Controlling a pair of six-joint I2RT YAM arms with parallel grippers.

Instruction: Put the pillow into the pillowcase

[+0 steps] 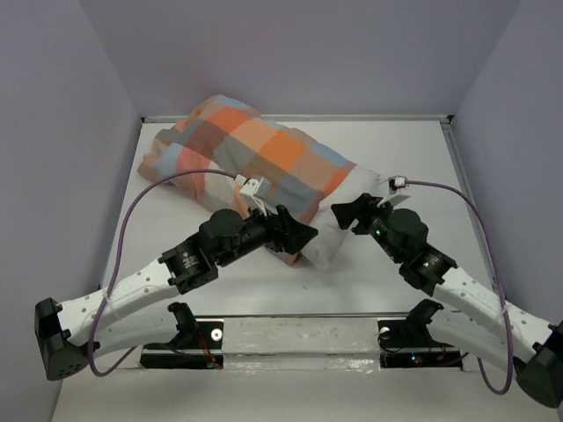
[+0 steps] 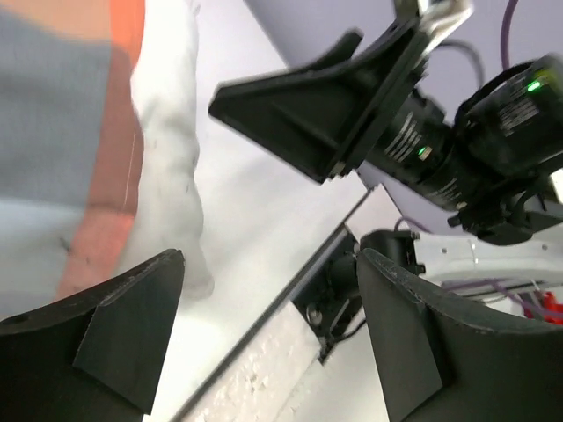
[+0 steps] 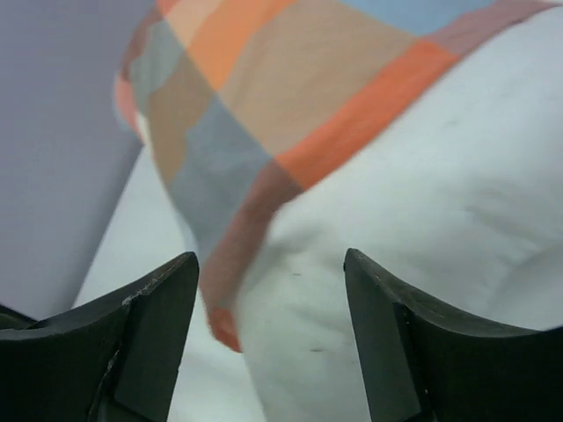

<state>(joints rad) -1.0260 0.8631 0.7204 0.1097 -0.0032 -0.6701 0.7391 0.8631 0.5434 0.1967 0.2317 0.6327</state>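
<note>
One pillow and one checked pillowcase lie on the surface. The pillow is mostly inside the pillowcase; only its white near end sticks out. Two sets of jaws: left jaws wide, empty, just left of that white end; right jaws wide, empty, just right of it.
</note>
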